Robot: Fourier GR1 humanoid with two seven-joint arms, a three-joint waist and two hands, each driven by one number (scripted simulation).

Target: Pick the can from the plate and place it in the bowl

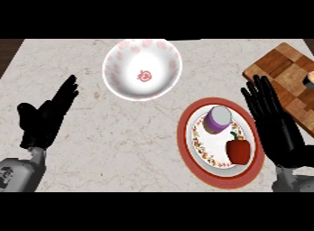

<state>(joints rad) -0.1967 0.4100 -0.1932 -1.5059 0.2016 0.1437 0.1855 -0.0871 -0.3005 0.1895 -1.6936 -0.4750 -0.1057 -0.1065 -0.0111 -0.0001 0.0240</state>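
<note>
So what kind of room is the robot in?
Probably a kitchen. There is a pale marble-look counter, a wooden cutting board, and dishes set out on it: a white bowl and a red-rimmed plate holding a can and a red pepper.

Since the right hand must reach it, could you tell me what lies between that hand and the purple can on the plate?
In the head view, only the red-rimmed plate lies between the open right hand and the purple can.
</note>
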